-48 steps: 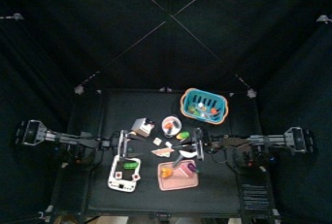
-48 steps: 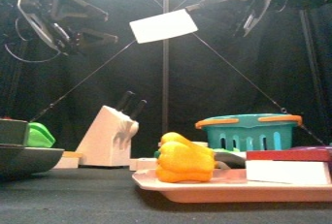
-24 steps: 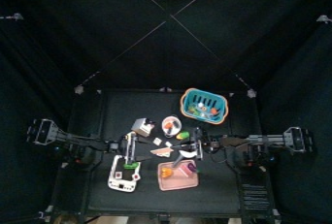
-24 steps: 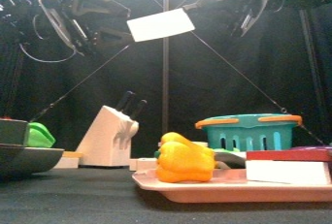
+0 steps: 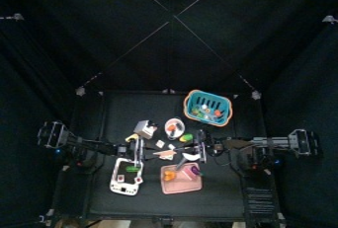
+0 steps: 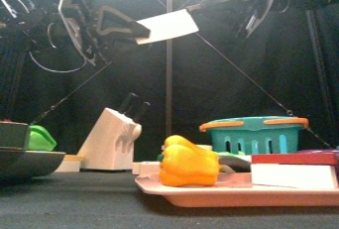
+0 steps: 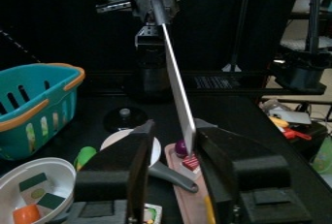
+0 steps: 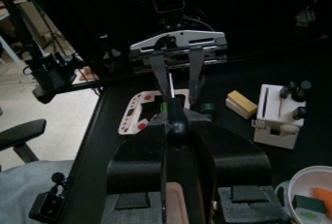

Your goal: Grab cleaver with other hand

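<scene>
Your right gripper [image 6: 236, 20] is clamped on the cleaver's handle, holding the cleaver [image 6: 167, 26] high above the table [image 5: 99, 133]. Your left gripper [image 6: 122, 27] has its jaws apart on either side of the blade, not visibly pressing it. The reach looks done; you have yet to close the left jaws, then release the right.
</scene>
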Controlling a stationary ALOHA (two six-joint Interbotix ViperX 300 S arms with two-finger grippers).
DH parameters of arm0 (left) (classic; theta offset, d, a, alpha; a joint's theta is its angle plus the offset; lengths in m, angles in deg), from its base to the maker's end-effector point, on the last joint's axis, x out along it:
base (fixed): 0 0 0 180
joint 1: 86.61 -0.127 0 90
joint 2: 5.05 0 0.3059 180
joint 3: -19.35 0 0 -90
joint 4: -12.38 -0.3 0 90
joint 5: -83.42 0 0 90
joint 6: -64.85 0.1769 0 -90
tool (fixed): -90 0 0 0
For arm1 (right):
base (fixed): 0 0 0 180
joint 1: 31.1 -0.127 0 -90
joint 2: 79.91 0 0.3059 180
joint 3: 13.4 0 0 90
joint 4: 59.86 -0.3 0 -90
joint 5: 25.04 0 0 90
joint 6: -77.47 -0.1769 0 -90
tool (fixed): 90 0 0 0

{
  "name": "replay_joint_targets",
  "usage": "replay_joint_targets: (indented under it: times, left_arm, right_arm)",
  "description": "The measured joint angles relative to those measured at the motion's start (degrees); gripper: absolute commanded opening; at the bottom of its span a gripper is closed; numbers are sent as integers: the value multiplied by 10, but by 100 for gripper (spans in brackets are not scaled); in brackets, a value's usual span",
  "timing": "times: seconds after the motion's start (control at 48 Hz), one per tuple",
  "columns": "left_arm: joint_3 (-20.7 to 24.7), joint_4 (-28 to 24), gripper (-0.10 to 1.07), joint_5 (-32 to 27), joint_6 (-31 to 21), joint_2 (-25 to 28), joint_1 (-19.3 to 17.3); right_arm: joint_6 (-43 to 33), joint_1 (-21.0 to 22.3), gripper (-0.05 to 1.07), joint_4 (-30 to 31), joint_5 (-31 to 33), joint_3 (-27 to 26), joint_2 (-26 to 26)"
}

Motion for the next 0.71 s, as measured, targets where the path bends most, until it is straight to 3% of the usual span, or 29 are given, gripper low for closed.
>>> replay_joint_targets:
  times: [0.312,0.708]
  left_arm:
    - [0,1,41,0,1,0,3]
    - [0,1,39,0,1,0,3]
  right_arm:
    - [0,0,31,0,0,0,0]
    - [0,1,31,-1,0,0,0]
